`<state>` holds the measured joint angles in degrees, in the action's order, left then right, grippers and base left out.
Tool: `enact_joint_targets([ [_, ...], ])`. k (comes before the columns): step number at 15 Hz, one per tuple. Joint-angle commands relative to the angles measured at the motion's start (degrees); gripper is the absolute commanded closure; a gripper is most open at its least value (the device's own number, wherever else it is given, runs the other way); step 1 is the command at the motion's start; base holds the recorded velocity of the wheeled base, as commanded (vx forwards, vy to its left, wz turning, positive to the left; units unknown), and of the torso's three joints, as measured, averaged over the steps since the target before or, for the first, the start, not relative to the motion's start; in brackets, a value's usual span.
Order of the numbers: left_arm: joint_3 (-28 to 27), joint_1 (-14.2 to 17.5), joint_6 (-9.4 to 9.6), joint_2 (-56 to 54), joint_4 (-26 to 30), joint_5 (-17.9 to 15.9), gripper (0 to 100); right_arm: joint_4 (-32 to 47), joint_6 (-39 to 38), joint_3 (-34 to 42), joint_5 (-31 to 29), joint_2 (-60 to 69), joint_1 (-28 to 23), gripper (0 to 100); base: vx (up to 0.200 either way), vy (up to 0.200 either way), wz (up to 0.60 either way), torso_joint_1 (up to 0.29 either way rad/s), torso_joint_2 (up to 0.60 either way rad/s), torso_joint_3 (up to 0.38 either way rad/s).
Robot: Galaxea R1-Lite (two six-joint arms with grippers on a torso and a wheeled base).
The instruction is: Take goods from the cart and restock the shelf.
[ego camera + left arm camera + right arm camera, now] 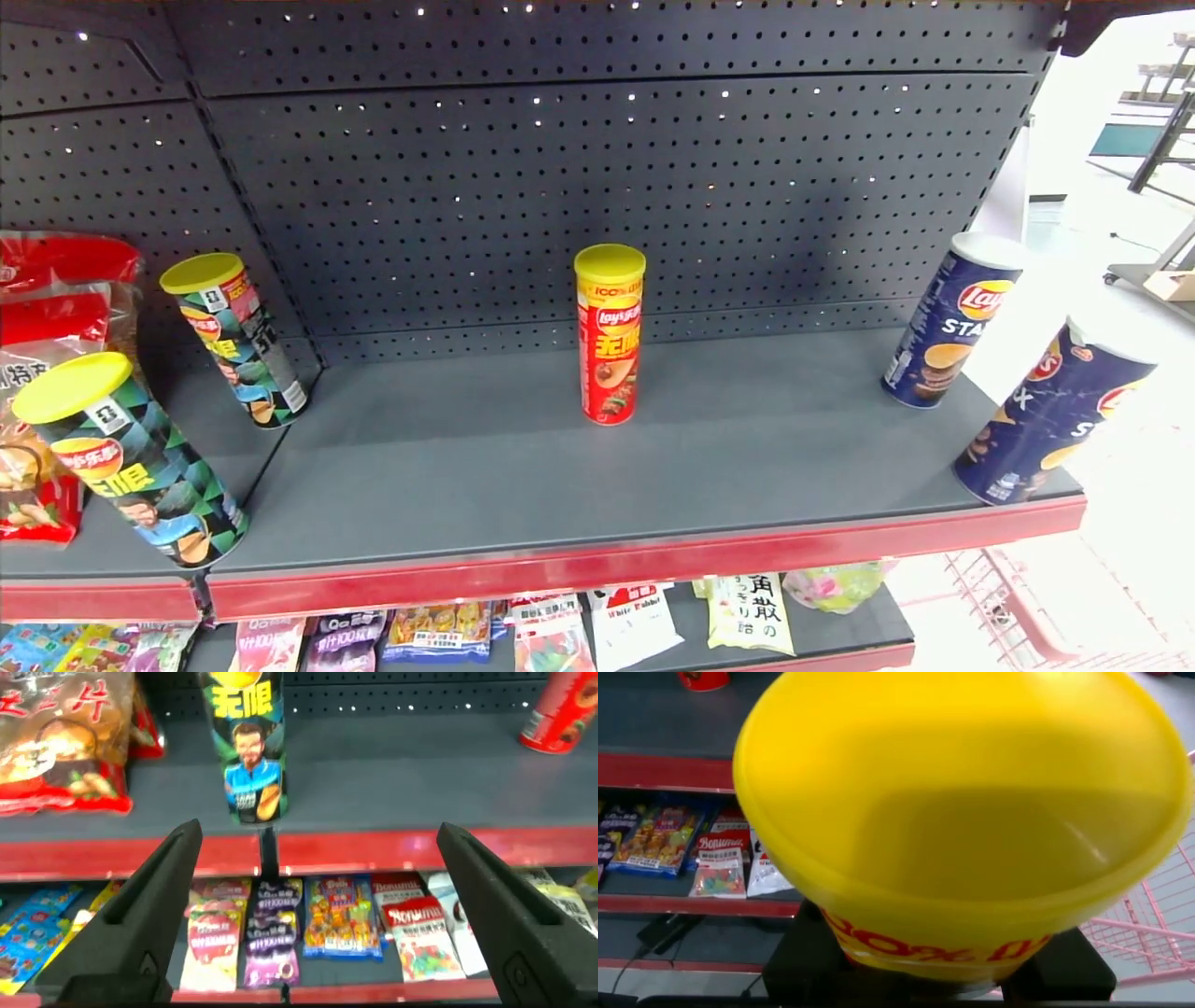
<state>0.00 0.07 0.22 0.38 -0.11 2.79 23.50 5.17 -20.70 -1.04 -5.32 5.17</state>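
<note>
Shelf (pixel 597 467): grey board with a red front edge, spanning the middle of the frame.
Cart (pixel 1008 607): pink wire, lower right corner of the frame.
Blue cans (pixel 952 322): two, at the right edge, on the shelf's end.
Green cans (pixel 131 457): two, yellow-lidded, at the left side.
Red can (pixel 609 336): upright, at the centre, alone.
Yellow-lidded can (pixel 962 793): held by the right gripper (pixel 938 975), jaws closed on its body, before the shelf.
Left gripper (pixel 320 840): jaws wide, holding nothing, facing the shelf's red edge.
</note>
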Motion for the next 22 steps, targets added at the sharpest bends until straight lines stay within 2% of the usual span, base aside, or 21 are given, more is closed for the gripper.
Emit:
enact_joint_targets([
  [1, 0.0, 0.01, 0.04, -0.03, 0.02, 0.02, 0, -0.04, 0.02, 0.05, -0.02, -0.13, 0.02, 100, 0.0, 0.0, 0.0, 0.0, 0.0, 0.0],
  [8, 0.0, 0.01, -0.04, 0.24, 0.02, 0.02, 0, -0.04, 0.1, 1.01, -0.02, -0.13, 0.02, 100, 0.0, 0.0, 0.0, 0.0, 0.0, 0.0],
  [9, 0.0, -0.07, 0.04, 0.59, 0.02, -0.59, 0, -0.04, 0.1, 1.01, -0.02, -0.13, 0.02, 100, 0.0, 0.0, 0.0, 0.0, 0.0, 0.0],
  [10, -0.09, -0.16, -0.4, 0.59, 0.02, -3.23, 0, -0.04, 0.1, 1.1, -0.02, -0.13, 0.02, 100, 0.0, 0.0, 0.0, 0.0, 0.0, 0.0],
  [11, -0.09, -0.07, -0.04, 0.5, 0.02, -5.25, 0, -0.04, 0.1, 1.45, -0.02, -0.13, 0.02, 100, 0.0, 0.0, 0.0, 0.0, 0.0, 0.0],
  [14, -0.09, -0.07, 1.45, 0.41, 0.02, -6.13, 0, -0.04, 0.28, 1.72, -0.02, -0.13, 0.02, 100, 0.0, 0.0, 0.0, 0.0, 0.0, 0.0],
  [16, -0.09, -0.07, 0.4, 0.5, 0.02, -6.13, 0, -0.04, 0.46, 1.63, -0.02, -0.13, 0.02, 100, 0.0, 0.0, 0.0, 0.0, 0.0, 0.0],
  [19, -0.97, -0.07, 1.71, 0.59, -0.59, -7.1, 0, -0.04, 0.46, 1.63, -0.11, -0.13, 0.02, 100, 0.0, 0.0, 0.0, 0.0, 0.0, 0.0],
  [20, -12.13, -1.66, -0.83, 12.98, -0.86, -8.33, 0, -0.04, 0.46, 1.63, -0.19, -0.13, 0.02, 100, 0.0, 0.0, 0.0, 0.0, 0.0, 0.0],
  [21, -24.52, -1.66, -6.2, 27.22, -1.74, -7.89, 0, -0.04, 0.46, 1.54, -0.02, -0.13, 0.02, 100, 0.0, 0.0, 0.0, 0.0, 0.0, 0.0],
  [22, -32.34, -2.18, -8.57, 34.08, -2.44, -8.94, 0, -0.04, 0.46, 1.54, 0.42, -0.13, 0.1, 100, 0.0, 0.0, 0.0, 0.0, 0.0, 0.0],
])
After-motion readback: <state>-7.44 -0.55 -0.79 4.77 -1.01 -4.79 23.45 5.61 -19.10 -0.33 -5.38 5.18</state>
